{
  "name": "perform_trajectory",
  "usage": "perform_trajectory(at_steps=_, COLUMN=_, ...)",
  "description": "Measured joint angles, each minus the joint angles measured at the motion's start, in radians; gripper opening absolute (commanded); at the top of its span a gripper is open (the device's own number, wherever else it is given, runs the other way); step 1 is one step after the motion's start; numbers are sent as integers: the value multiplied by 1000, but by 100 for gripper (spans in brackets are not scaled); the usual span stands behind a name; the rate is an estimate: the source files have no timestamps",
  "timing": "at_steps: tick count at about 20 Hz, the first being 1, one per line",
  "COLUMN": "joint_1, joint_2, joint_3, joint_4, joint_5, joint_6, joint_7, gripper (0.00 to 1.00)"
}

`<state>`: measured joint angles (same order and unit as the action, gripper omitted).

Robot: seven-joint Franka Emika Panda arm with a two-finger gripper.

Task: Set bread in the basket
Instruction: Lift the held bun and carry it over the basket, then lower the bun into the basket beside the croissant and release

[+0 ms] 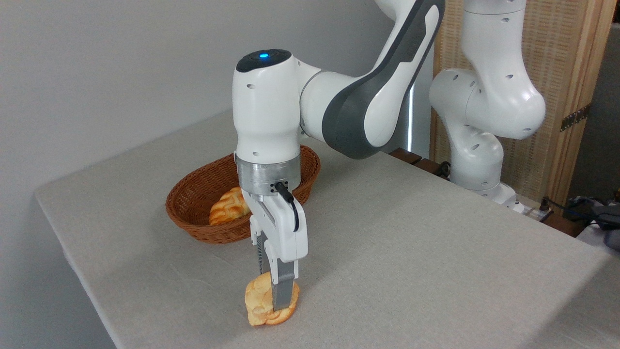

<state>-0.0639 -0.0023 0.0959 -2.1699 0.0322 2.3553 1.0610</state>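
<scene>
The bread [259, 303] is a pale golden, layered round bun near the table's front edge, low over the cloth; I cannot tell whether it still touches it. My gripper [276, 300] points straight down and is shut on the bread, its grey near finger [283, 293] pressed against the bun's near face, a little right of its centre. Behind the wrist lies the basket [203, 191], a shallow oval of reddish-brown wicker. The arm hides part of its right end.
An orange-brown braided loaf [227, 207] lies inside the basket. The table [411, 252], covered in grey cloth, has its left edge well to the left of the bun. The arm's white base [477, 160] stands at the back right before a wooden screen.
</scene>
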Motion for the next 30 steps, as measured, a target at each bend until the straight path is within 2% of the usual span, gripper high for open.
perform_trajectory(at_steps=2, joint_1=-4, joint_2=-19, joint_3=-3, joint_4=8, joint_5=-33, joint_6=1, joint_7=0, gripper=51)
perform_trajectory(at_steps=6, joint_1=-15, joint_2=-128, joint_3=-41, joint_4=29, joint_5=-208, joint_6=-26, joint_7=0, gripper=52)
perform_trajectory(at_steps=9, joint_1=-39, joint_2=-244, joint_3=-66, joint_4=63, joint_5=-337, joint_6=-229, joint_7=0, gripper=52)
perform_trajectory(at_steps=11, joint_1=-63, joint_2=-295, joint_3=-131, joint_4=68, joint_5=-369, joint_6=-325, joint_7=-27, gripper=52)
perform_trajectory(at_steps=14, joint_1=-125, joint_2=-303, joint_3=-253, joint_4=62, joint_5=-374, joint_6=-346, joint_7=-146, gripper=52)
perform_trajectory(at_steps=17, joint_1=-141, joint_2=-281, joint_3=-332, joint_4=47, joint_5=-374, joint_6=-346, joint_7=-196, gripper=52)
perform_trajectory(at_steps=20, joint_1=-141, joint_2=-256, joint_3=-361, joint_4=20, joint_5=-347, joint_6=-346, joint_7=-196, gripper=55)
perform_trajectory(at_steps=22, joint_1=-140, joint_2=-247, joint_3=-366, joint_4=10, joint_5=-326, joint_6=-347, joint_7=-193, gripper=66)
perform_trajectory(at_steps=25, joint_1=-138, joint_2=-227, joint_3=-389, joint_4=-4, joint_5=-256, joint_6=-362, joint_7=-184, gripper=68)
perform_trajectory(at_steps=26, joint_1=-138, joint_2=-218, joint_3=-400, joint_4=-6, joint_5=-241, joint_6=-366, joint_7=-184, gripper=72)
perform_trajectory(at_steps=30, joint_1=-138, joint_2=-184, joint_3=-438, joint_4=-10, joint_5=-227, joint_6=-408, joint_7=-184, gripper=83)
